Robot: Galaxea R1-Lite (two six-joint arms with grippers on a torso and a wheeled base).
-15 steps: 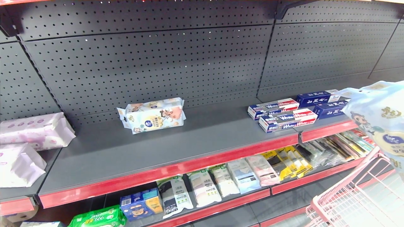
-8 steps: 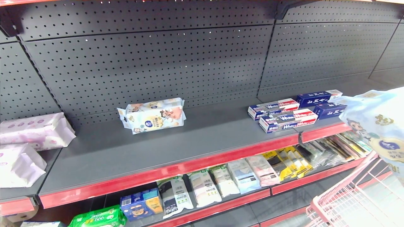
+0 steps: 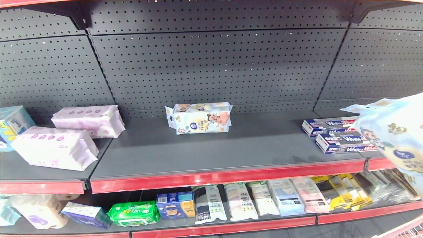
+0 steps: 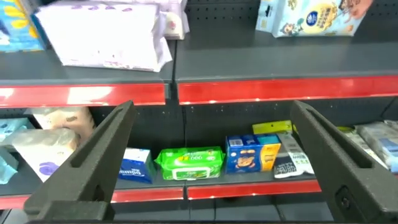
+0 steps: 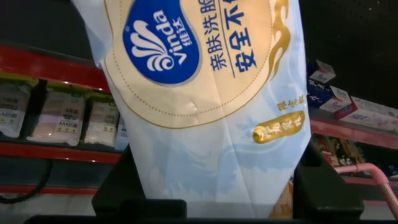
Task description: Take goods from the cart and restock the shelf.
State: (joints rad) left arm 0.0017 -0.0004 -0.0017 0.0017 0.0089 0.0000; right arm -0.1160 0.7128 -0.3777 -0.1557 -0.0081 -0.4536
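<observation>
currently your right gripper (image 5: 217, 196) has its jaws clamped on the tissue pack (image 3: 393, 138). the pack hangs in the air at the right edge of the head frame, out in front of the shelf (image 3: 211, 155) and above the pink cart (image 3: 408, 229) corner at lower right. judge it as light and soft: a film-wrapped bundle that gives under pressure, with a glossy skin that could slip. the jaws seem to pinch it near one end of the body, so the free end may droop. keep the squeeze on the padded bulk, not on the thin crimped seam. a matching pack (image 3: 199, 117) lies on the shelf at the centre of the frame, with bare board on either side of it. your left gripper (image 4: 211, 112) has its jaws spread wide, holding nothing.
</observation>
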